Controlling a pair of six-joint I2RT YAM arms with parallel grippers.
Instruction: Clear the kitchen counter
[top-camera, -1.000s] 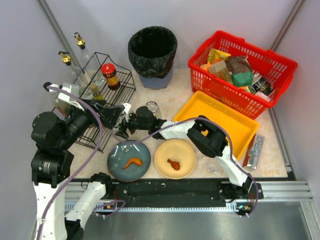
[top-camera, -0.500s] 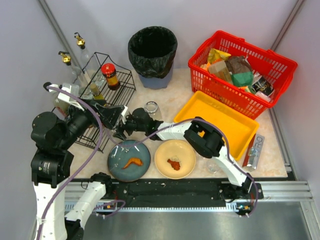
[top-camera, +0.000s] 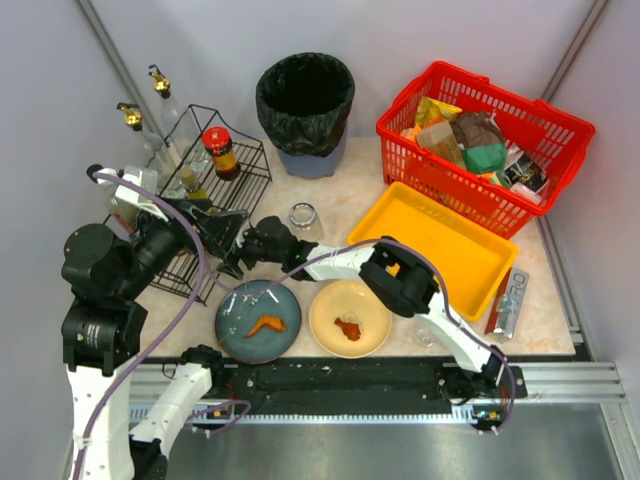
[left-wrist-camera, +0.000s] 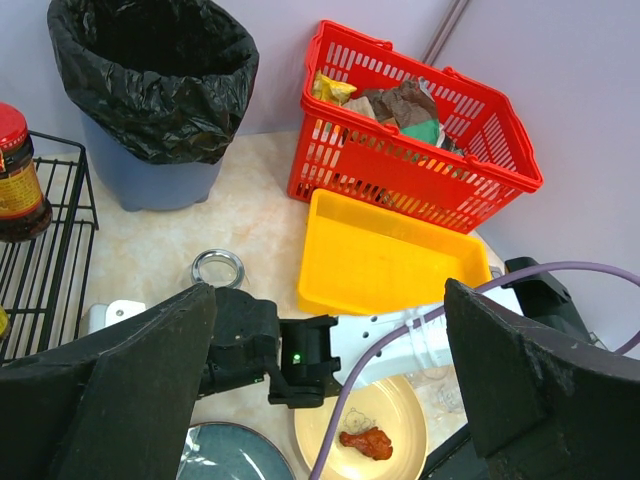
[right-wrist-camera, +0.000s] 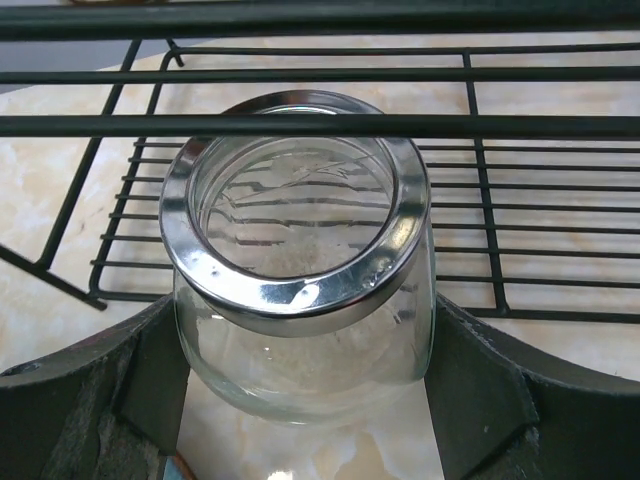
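Note:
The kitchen counter (top-camera: 345, 190) is a beige marbled top. My right gripper (top-camera: 248, 248) reaches far left to the foot of the black wire rack (top-camera: 215, 170). In the right wrist view it (right-wrist-camera: 305, 390) is shut on a clear glass jar (right-wrist-camera: 300, 250) with a metal rim, held just above the counter against the rack's lower wires (right-wrist-camera: 300, 125). My left gripper (top-camera: 222, 232) hovers above the right gripper, wide open and empty (left-wrist-camera: 320, 400). A second glass jar (top-camera: 303, 215) stands on the counter behind the right arm and shows in the left wrist view (left-wrist-camera: 217, 268).
A blue plate (top-camera: 258, 320) and a yellow plate (top-camera: 350, 317), each with food, lie near the front. A yellow tray (top-camera: 435, 245), a full red basket (top-camera: 480, 140), a black-lined bin (top-camera: 305, 100), a red-lidded jar (top-camera: 220, 152) in the rack and a packet (top-camera: 510, 300) stand around.
My right gripper has moved a little left towards the wire rack with the jar in it. The left arm has not moved.

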